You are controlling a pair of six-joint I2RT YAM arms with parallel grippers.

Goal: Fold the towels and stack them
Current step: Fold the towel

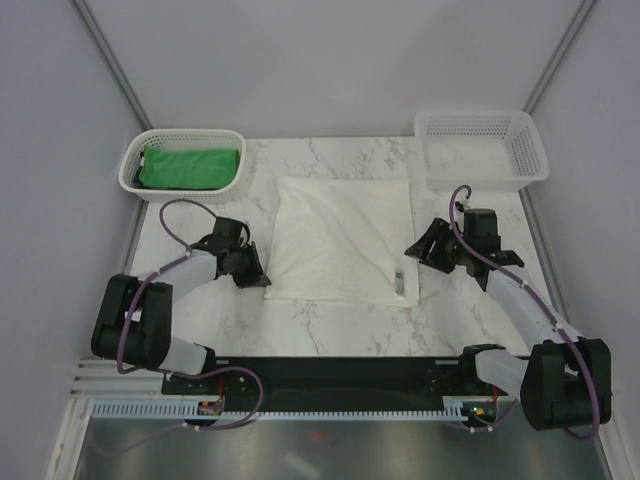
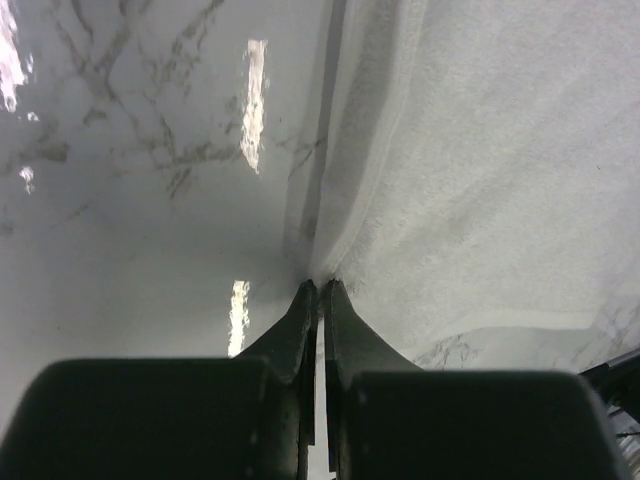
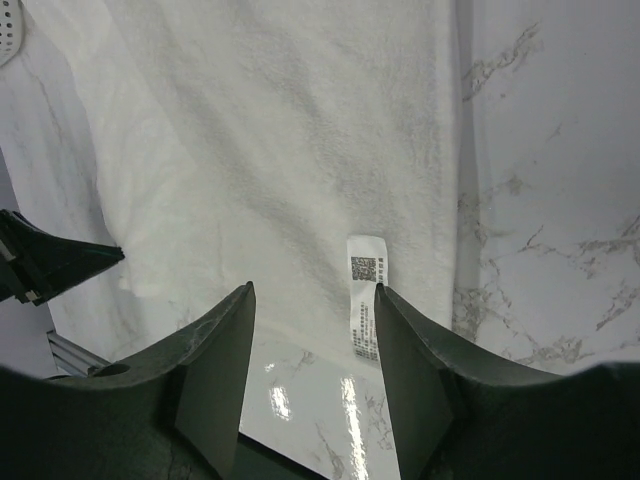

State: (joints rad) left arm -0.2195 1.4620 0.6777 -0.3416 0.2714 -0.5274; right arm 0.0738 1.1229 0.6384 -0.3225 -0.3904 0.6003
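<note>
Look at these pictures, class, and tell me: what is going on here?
Two robot arms are working on a white towel spread flat on the marble table. The left hand is shut with its tips at the towel's left edge; whether any cloth is pinched between them is unclear. The right hand is open above the near right corner, by the tag. A green towel lies folded in the basket at the far left. The white towel is not yet folded.

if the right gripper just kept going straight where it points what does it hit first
Likely the near edge of the towel, by its tag: the open right gripper aims at it. Height is unclear, so it might touch the table just short of it first.
</note>
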